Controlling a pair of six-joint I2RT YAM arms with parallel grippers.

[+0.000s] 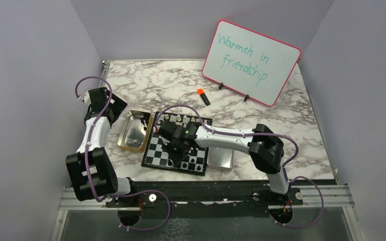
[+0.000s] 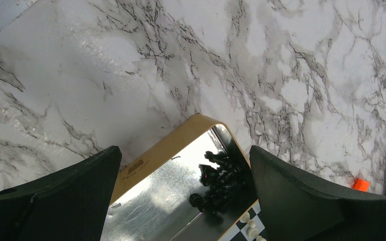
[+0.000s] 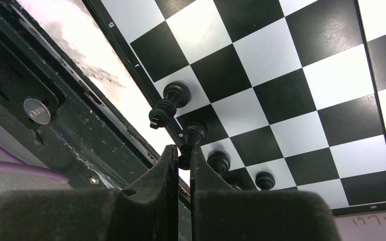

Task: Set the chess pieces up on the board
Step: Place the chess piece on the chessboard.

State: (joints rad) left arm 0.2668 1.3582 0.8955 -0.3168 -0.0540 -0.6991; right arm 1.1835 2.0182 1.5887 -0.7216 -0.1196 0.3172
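Right claw (image 3: 182,163) clamped on black piece (image 3: 195,133) at 6 o'clock edge of the board (image 3: 281,75), board lay at centre of the surface (image 1: 291,130), left claw (image 2: 185,155) spread wide above gold tray (image 2: 166,145) at board's 9 o'clock, black chess pieces (image 2: 221,181) heaped in tray's 1 o'clock corner

The board's (image 3: 281,65) middle squares lie bare, leaving room to come straight down there. A row of black pieces (image 3: 218,160) crowds its near edge and white pieces (image 1: 181,119) line the far edge. The right arm (image 1: 226,138) stretches over the board's right side and the silver tray (image 1: 222,161), closing that approach. Left of the gold tray (image 2: 181,135) the left arm is in the way. Inside the gold tray, a heap (image 2: 221,183) seems confined to one corner. Behind the board stand only a marker (image 1: 203,96) and a whiteboard (image 1: 251,63).
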